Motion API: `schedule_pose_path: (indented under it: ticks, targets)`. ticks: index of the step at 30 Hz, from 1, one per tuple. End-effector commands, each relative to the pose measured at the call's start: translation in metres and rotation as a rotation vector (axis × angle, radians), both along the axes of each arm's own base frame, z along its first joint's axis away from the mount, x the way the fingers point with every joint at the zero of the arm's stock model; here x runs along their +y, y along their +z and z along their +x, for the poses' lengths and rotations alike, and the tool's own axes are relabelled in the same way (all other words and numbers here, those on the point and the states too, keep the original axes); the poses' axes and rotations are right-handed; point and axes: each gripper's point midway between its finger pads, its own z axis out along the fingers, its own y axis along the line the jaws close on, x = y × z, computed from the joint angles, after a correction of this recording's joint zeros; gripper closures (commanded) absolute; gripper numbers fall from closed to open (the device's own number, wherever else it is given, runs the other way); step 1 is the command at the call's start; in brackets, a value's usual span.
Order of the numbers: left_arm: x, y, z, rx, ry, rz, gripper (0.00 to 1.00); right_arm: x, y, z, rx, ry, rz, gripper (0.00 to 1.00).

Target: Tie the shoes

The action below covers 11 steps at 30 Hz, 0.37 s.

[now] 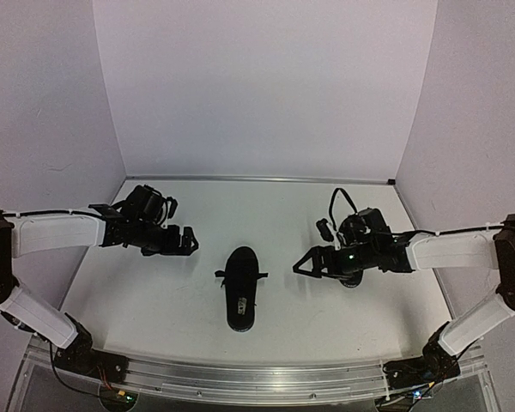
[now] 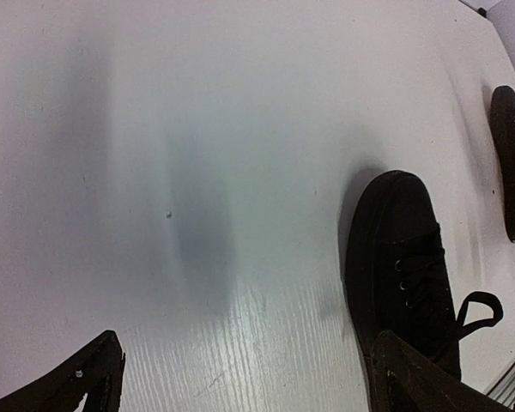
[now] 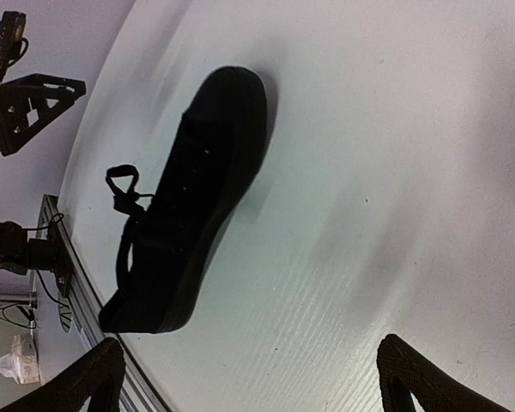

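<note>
Black low shoe [image 1: 242, 287] upright, toe pointing away, lace loops [image 1: 217, 275] splayed

Left wrist view: shoe [image 2: 399, 257] heel hidden behind left tool [image 2: 246, 360]; second shoe [image 2: 511, 163] cut by right edge. Label [image 1: 242, 302] too small to read.

Robotics lab booth, plain white walls [image 1: 266, 86], white tabletop [image 1: 326, 322], aluminium mounting rail [image 1: 257, 372]

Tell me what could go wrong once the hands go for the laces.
1. Neither the left hand nor the right hand holds the shoe; it lies loose on the table, so a lace pull may drag it.
2. The laces are thin, black on black: a hand may pinch the upper instead.
3. Both hands closing on one narrow shoe could collide.
</note>
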Motion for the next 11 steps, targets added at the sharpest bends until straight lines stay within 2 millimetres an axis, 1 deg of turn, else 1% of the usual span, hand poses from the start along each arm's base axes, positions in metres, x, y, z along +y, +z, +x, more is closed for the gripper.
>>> schedule_pose_path:
  ticks: [1, 4, 6, 8, 11]
  targets:
    - [-0.006, 0.008, 0.011, -0.033, 0.068, -0.086, 0.00, 0.013, 0.011, 0.015, -0.046, -0.005, 0.074, 0.02]
    - [-0.003, 0.000, 0.011, -0.020, 0.077, -0.065, 0.00, 0.015, 0.008, 0.017, -0.039, 0.001, 0.070, 0.02]
    - [-0.002, 0.000, 0.011, -0.018, 0.077, -0.059, 0.00, 0.016, 0.009, 0.019, -0.045, 0.003, 0.070, 0.02]
    - [0.000, 0.002, 0.012, -0.032, 0.084, -0.049, 0.00, 0.017, 0.011, 0.020, -0.048, 0.003, 0.072, 0.02]
    - [0.002, 0.010, 0.015, -0.064, 0.084, -0.041, 0.00, 0.017, 0.014, 0.020, -0.053, 0.001, 0.076, 0.02]
